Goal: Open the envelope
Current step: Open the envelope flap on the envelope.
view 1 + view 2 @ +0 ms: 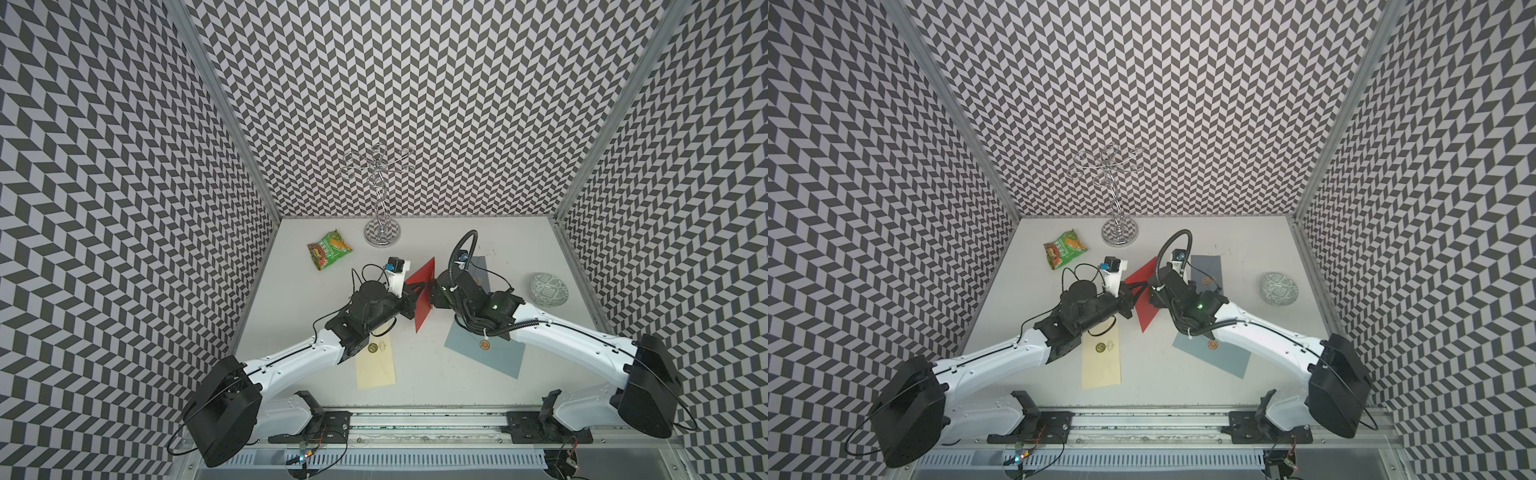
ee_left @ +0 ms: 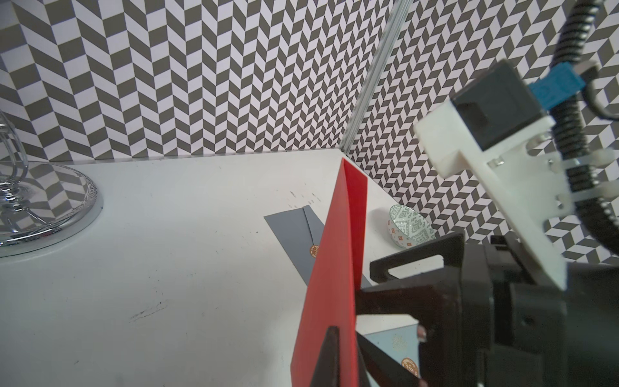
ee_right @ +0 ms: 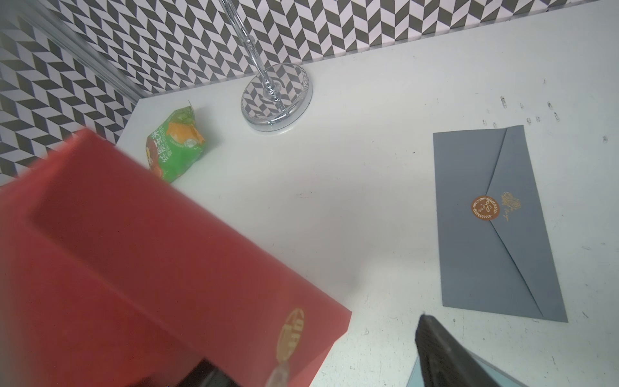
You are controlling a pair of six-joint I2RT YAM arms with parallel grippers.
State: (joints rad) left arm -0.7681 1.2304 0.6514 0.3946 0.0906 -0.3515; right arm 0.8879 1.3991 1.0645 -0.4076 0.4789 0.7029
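The red envelope (image 1: 422,291) is upright at the centre of both top views, pinched by the left gripper (image 2: 348,362), whose fingers are pressed together on the paper. The right gripper (image 3: 321,365) is spread wide. Only the right wrist view shows the envelope's blurred gold emblem (image 3: 291,335) and white Chinese characters on the green snack packet (image 3: 174,147). The script on the grey envelope (image 3: 495,224)'s brown wreath seal is unreadable. The cream envelope (image 1: 376,361) shows in the top views alone.
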